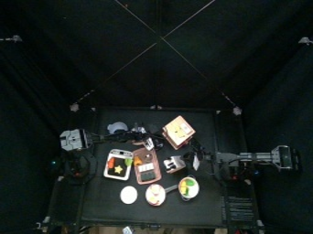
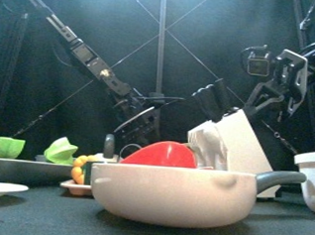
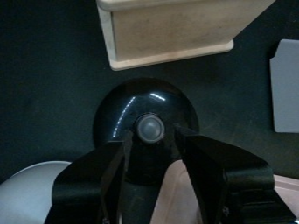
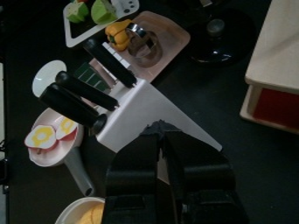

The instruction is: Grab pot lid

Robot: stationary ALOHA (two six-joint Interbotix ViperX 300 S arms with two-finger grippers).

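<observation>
The pot lid [image 3: 138,118] shows in the left wrist view as a small round dome, dark and glossy here, with a pale grey knob in its middle. It lies on the black table just in front of a wooden box [image 3: 176,31]. My left gripper [image 3: 155,142] hangs right over the lid, jaws open, one on each side of the knob and apart from it. In the top view the left gripper [image 1: 145,143] is at the table's middle. My right gripper [image 4: 163,133] is shut and empty, resting at the table's right side [image 1: 235,164].
A white knife block [image 4: 140,109] with black handles stands mid-table. Near it are a pink tray [image 4: 158,39], a white tray with green food [image 4: 100,13] and a pan with egg pieces [image 4: 47,136]. The white pan [image 2: 169,195] stands at the front edge.
</observation>
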